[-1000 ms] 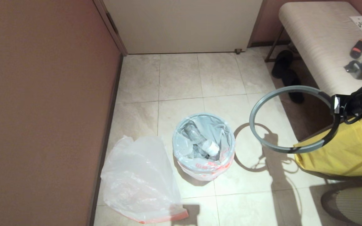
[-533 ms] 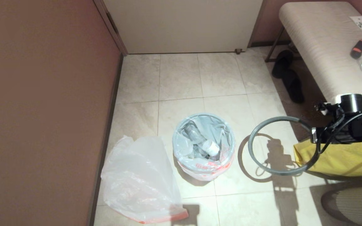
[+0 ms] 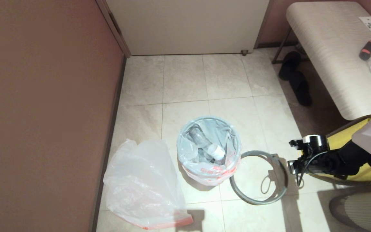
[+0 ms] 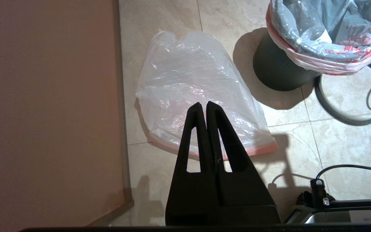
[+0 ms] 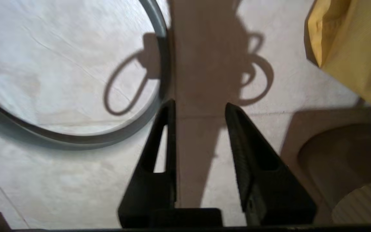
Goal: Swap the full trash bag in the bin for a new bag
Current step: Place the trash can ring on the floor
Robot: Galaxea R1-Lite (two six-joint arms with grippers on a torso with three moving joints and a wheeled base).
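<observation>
Full trash bag (image 3: 208,151) lines black bin (image 4: 277,72) (pink-red edge folded over).

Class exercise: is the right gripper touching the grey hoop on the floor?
Apart. The right wrist view shows the right gripper open with bare floor between its fingers, and the grey hoop lying beside them, not between them.
</observation>
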